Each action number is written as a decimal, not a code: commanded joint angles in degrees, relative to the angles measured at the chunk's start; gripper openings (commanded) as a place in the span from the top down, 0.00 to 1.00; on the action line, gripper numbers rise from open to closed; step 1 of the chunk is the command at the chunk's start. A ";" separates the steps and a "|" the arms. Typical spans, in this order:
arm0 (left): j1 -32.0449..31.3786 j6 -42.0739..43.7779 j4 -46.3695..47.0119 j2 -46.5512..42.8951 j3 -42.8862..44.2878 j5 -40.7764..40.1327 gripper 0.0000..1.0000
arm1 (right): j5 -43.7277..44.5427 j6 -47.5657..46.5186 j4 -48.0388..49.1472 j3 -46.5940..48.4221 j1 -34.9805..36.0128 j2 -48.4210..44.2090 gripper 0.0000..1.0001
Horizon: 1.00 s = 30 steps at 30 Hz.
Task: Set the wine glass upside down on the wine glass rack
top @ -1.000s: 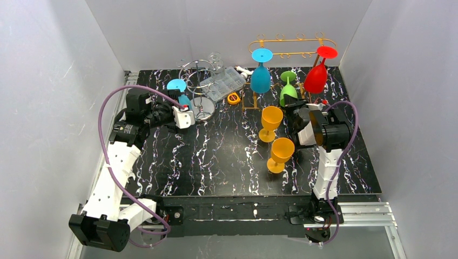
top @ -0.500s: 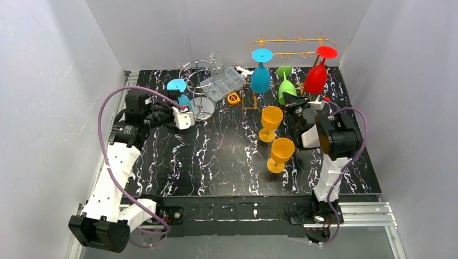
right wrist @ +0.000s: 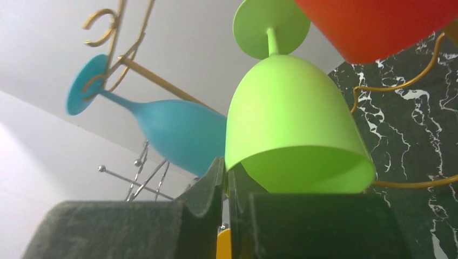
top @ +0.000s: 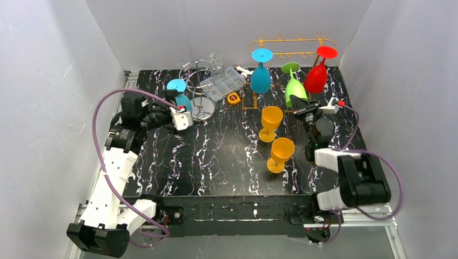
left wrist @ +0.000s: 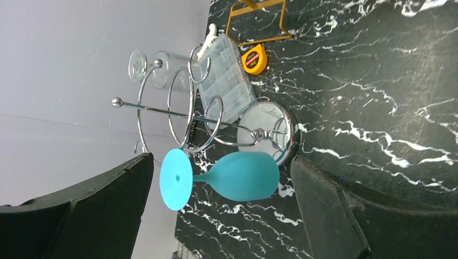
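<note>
The right claw (right wrist: pixel 226 181) is pinched shut on the rim of a lime-green plastic wine glass (right wrist: pixel 286 118). One finger is on the outside of the bowl wall and the other seems to sit just inside the mouth. The glass rises from the fingers upside down, mouth at the claw and round foot farthest from it.

To one side of the held bowl hangs a blue plastic wine glass (right wrist: pixel 178 127), and to the other a red plastic wine glass (right wrist: pixel 372 21). Both hang foot-up in the gold wire wine glass rack (top: pixel 291 40), whose rail runs above and beyond the claw. The green foot is close to that rail, between its neighbours, but it does not look seated.

The glass looks light, stiff and smooth. It probably will not break, but it could pivot or slip in a thin-edge pinch. The rim is a sensible place to hold it, because it leaves the stem and foot free to slide into the slot.

Well away across the table, the left claw (top: pixel 182 114) gapes wide around a teal plastic wine glass (left wrist: pixel 243 175) without touching it. A chrome wire stand (left wrist: pixel 178 108) is just past that glass.
</note>
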 commanded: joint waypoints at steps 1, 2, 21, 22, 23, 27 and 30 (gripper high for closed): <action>0.35 -8.22 1.54 -1.87 3.71 4.03 0.02 | -1.03 -6.09 -13.92 -0.90 -0.23 -12.99 0.89; 0.35 -9.64 1.88 -2.13 4.36 5.06 0.02 | -1.54 -6.63 -16.35 -1.08 -0.23 -15.78 0.89; -0.06 -49.86 14.76 -4.13 12.03 20.09 0.02 | -28.10 -19.57 -70.10 11.81 0.45 -58.05 0.89; -0.17 -51.76 14.78 -3.40 13.15 21.13 0.02 | -30.16 -19.91 -70.01 12.63 0.58 -58.45 0.89; -0.28 -53.26 14.82 -2.61 13.80 21.71 0.02 | -32.00 -19.82 -69.39 13.28 0.70 -58.86 0.89; -1.24 -56.82 14.85 0.05 15.53 21.04 0.02 | -36.64 -18.54 -68.89 16.85 1.10 -57.38 0.89; -1.31 -60.14 14.67 3.33 18.43 20.01 0.02 | -37.84 -17.06 -67.12 19.46 1.48 -55.76 0.88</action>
